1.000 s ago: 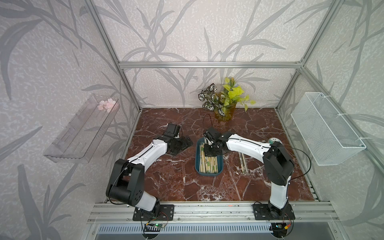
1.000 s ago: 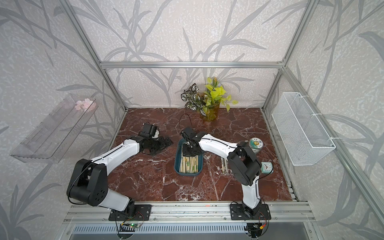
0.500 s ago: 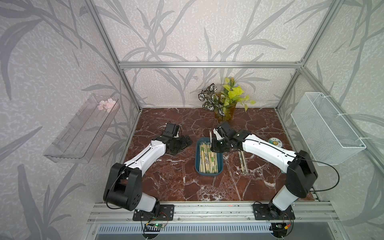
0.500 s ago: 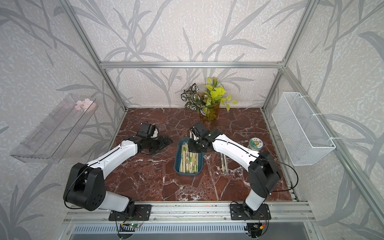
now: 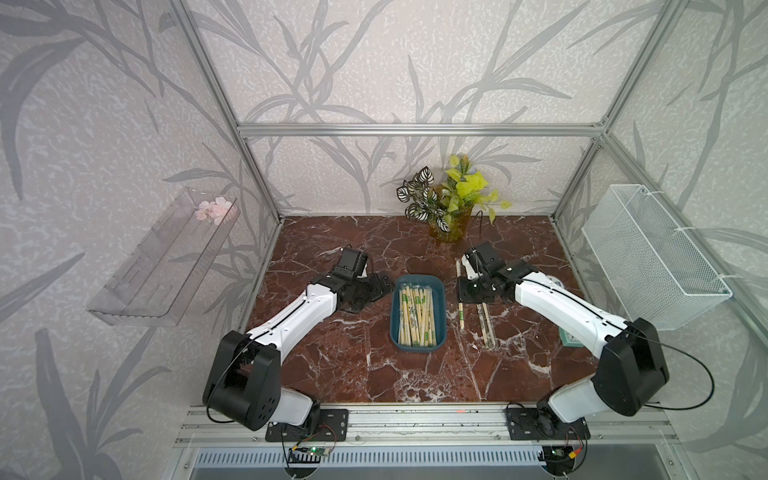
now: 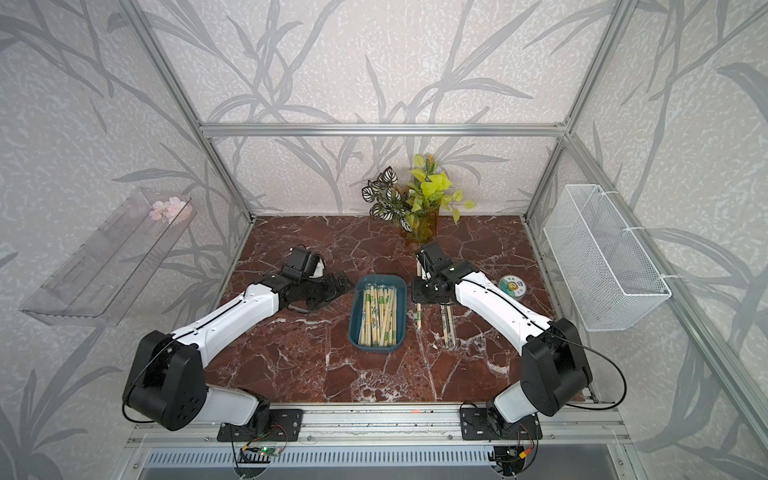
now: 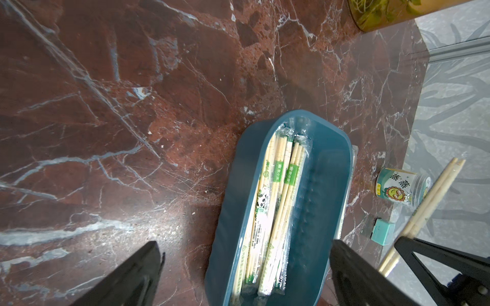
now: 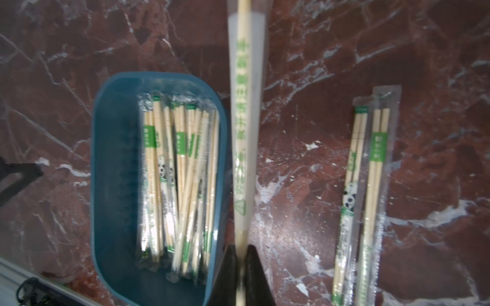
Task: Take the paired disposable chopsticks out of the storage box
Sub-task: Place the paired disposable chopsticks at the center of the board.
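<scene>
Most chopsticks (image 5: 417,316) lie lengthwise in the box (image 5: 395,332), which sits mid-table (image 5: 353,365). One wrapped pair (image 8: 242,132) is out, just beside the box at its 3 o'clock, clamped between the fingers of the right gripper (image 8: 240,251). Whether it touches the table I cannot tell. Farther out at 3 o'clock, two loose pairs (image 5: 486,328) lie flat on the table. The left gripper (image 5: 380,286) sits at the box's 10 o'clock, jaws wide apart, holding nothing. A plant (image 5: 451,208) stands at 1 o'clock and a tin (image 6: 512,286) at 3 o'clock.
</scene>
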`<state>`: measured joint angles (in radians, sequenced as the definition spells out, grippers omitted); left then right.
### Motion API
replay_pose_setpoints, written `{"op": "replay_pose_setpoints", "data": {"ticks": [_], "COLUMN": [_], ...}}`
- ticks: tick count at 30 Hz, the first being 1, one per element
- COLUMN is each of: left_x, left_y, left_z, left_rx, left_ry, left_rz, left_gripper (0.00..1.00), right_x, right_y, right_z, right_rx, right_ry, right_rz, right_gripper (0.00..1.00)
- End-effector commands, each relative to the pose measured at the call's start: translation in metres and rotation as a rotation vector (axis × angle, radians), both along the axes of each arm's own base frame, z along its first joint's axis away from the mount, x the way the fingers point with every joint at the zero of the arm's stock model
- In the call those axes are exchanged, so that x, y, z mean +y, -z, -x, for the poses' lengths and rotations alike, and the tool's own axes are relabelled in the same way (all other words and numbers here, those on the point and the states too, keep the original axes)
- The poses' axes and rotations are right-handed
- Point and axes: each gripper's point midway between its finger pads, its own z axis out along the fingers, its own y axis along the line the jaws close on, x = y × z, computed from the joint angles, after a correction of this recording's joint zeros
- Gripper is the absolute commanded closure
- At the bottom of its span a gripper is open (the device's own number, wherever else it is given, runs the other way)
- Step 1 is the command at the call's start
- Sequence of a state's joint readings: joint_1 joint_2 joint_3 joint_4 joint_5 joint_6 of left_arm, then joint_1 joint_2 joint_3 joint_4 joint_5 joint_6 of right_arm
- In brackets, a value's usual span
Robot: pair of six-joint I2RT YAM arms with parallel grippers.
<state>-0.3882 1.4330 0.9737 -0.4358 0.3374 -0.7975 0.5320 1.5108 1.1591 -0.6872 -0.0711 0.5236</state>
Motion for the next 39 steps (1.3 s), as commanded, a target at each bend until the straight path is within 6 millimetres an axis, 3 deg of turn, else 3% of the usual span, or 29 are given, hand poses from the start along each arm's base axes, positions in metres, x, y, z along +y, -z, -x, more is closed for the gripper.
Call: {"op": "replay_pose_setpoints", "data": {"ticks": [1,9,19,20,32,39], "left_x": [-0.006,-0.011,-0.012,-0.012,-0.013,-0.014], "left_y": [-0.005,-0.008,-0.009,-0.009,-0.009,-0.011], "left_z": [-0.005,-0.005,-0.005,-0.005,-0.005,-0.005], "left_rx": [-0.01,-0.012,-0.009,-0.008,-0.009,-0.014], "left_ry": [-0.005,0.006,0.015,0.016,0.025,0.045], "left_rz": [-0.01,-0.022,-0.023,-0.023,-0.02,-0.027], "left_gripper": [0.0,0.0,0.0,0.0,0.0,0.0], "right_x": [-0.025,-0.041,-0.056,-0.059,-0.066,-0.063], "right_y": [0.013,0.054,0.077,0.087,0.103,0.1], "right_z": [0.005,0.009,0.008,0.009,0.001,-0.005], "right_rx": [0.01,0.093,0.136,0.164,0.198,0.189], "right_ry": [-0.021,-0.053,-0.041,-0.043,-0.001,0.013], "right_rz": [0.132,0.273,0.385,0.409,0.483,0.479], "right_gripper": [1.0,1.0,1.0,1.0,0.98,0.88]}}
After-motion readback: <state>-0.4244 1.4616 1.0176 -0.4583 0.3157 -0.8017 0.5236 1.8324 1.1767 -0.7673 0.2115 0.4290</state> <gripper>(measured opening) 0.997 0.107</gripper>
